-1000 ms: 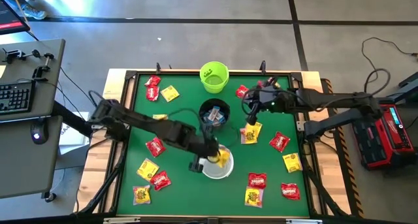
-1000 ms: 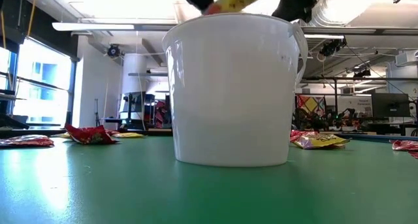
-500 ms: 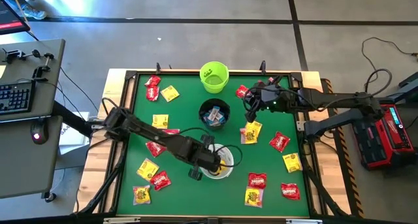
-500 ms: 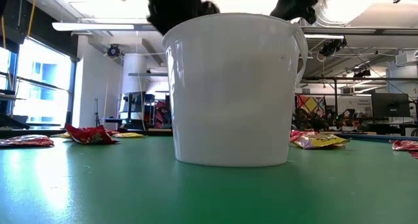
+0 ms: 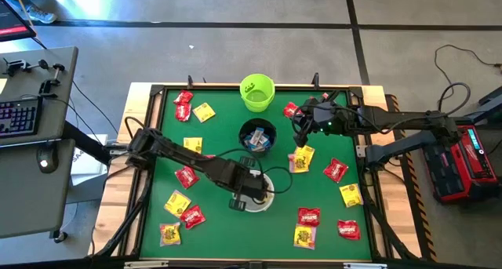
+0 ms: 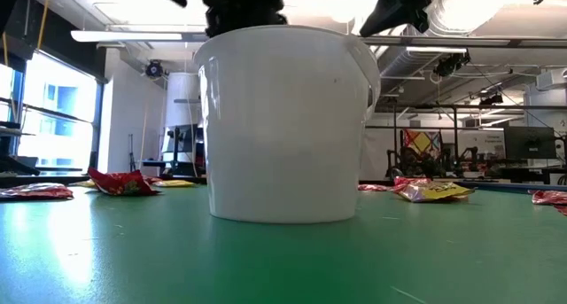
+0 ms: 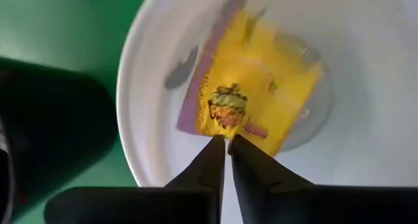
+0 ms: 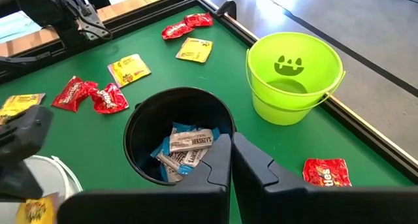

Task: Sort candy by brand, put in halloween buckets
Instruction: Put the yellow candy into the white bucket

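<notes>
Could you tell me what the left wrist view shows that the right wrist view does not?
Only the left wrist view looks straight into the white bucket, where a yellow candy packet lies beyond the shut left gripper. Only the right wrist view shows the lime green bucket, the blue-and-white candy and the shut right gripper. Both show the white bucket and the green table.

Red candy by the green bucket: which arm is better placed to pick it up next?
Probably the right. Its gripper, fingers shut and empty, hangs close beside that red candy at the table's far right. The left gripper is over the white bucket at the near middle, with the black bucket between.
</notes>
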Robot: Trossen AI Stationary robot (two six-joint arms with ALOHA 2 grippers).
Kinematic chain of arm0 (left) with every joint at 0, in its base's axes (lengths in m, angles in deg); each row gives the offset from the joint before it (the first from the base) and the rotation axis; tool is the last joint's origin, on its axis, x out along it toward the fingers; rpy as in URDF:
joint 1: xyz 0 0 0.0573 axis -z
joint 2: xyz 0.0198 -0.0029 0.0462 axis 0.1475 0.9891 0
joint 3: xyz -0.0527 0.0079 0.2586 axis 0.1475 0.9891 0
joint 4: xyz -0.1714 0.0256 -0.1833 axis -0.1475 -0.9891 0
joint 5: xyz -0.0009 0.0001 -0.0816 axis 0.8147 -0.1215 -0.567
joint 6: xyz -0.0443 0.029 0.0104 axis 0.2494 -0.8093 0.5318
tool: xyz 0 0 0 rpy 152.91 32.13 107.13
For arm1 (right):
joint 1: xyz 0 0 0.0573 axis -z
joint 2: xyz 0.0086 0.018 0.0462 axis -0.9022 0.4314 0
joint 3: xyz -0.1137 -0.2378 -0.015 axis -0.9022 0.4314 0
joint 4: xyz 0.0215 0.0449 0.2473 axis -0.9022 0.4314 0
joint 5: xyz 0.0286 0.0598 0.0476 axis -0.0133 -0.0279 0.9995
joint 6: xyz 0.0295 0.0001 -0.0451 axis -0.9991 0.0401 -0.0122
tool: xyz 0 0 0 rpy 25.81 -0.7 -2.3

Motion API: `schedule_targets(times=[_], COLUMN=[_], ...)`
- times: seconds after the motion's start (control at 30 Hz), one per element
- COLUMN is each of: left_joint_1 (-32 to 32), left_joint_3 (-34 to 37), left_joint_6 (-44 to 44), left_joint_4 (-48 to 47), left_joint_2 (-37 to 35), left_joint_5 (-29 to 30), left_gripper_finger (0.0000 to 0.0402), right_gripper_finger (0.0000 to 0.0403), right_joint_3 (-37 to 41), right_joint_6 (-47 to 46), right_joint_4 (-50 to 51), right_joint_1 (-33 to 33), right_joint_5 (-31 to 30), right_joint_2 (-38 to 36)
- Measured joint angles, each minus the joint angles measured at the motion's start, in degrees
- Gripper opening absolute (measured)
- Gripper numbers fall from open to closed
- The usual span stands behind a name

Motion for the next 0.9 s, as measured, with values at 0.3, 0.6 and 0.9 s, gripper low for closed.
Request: schedule_targets(times=[0.3,0.6,0.9], left_joint_1=[-0.64,-3.04,-5.01], left_joint_3=[-8.42,-8.37,2.42], left_joint_6=[-0.61,0.96,3.76], left_joint_4=[-0.63,6.99,23.76], left_joint_2=[0.0,-5.9,-13.26], left_joint_5=[-0.53,-0.17,-2.23], left_gripper_finger=[0.008,0.0007,0.0002], right_gripper_finger=[0.0,0.0,0.0], right_joint_3=[0.0,-0.01,6.15], right_joint_6=[1.55,-1.94,-9.2], right_joint_4=[1.94,8.55,3.98], right_joint_1=[0.0,-0.02,-0.32], right_joint_5=[1.42,5.46,6.49], right_joint_2=[0.0,0.68,-0.4])
